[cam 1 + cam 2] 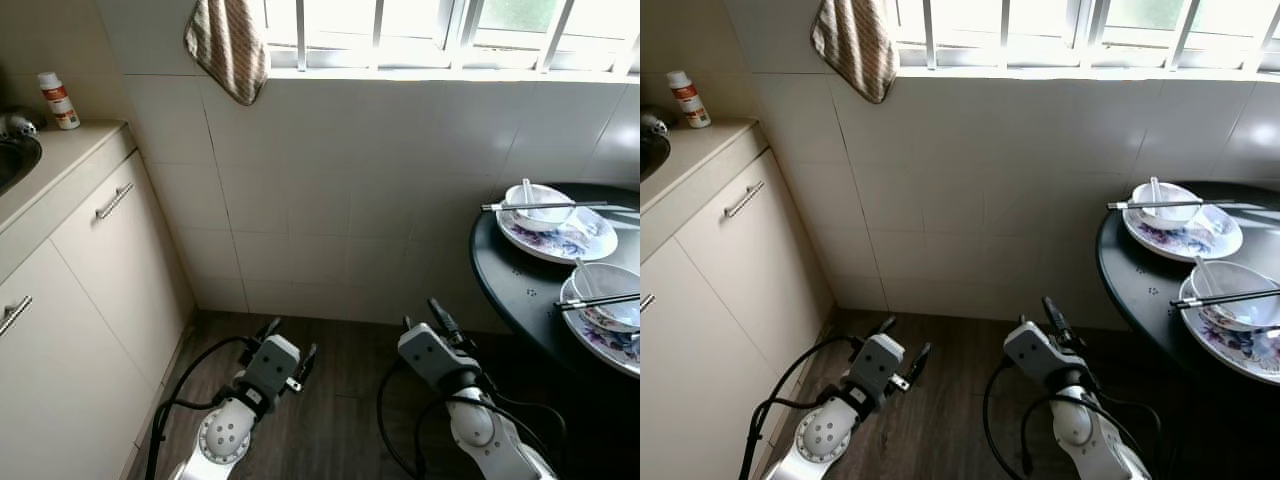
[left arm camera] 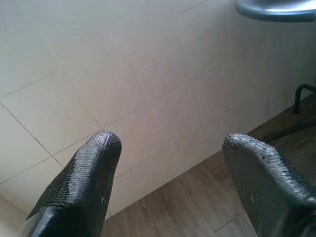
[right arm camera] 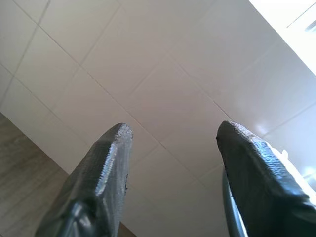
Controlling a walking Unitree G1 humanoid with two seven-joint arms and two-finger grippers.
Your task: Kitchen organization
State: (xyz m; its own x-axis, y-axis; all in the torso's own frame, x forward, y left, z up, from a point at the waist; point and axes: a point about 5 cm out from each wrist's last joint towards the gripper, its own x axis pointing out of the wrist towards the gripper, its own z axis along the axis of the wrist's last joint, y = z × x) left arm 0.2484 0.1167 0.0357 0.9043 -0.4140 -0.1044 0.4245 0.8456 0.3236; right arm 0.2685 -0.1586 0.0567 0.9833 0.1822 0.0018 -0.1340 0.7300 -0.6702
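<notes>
You're facing a tiled wall under a barred window; far left, a white bottle (image 1: 58,100) with a red label is standing on the beige counter (image 1: 60,160) by the sink edge (image 1: 18,160), with cabinet doors (image 1: 110,260) below. A striped towel (image 1: 228,45) is hanging left of the window. Your left gripper (image 1: 288,345) is hovering high over the wood floor (image 1: 340,400), fingers (image 2: 84,182) spread wide, holding nothing. Your right gripper (image 1: 432,318) is sitting beside it, near the table edge, fingers (image 3: 98,182) likewise apart and empty, pointing at the wall. Right side: a black round table (image 1: 510,280) is carrying two floral plates (image 1: 560,238), each with a bowl (image 1: 545,205) on it, chopsticks (image 1: 545,206) lying across the rim, and a spoon resting inside.
</notes>
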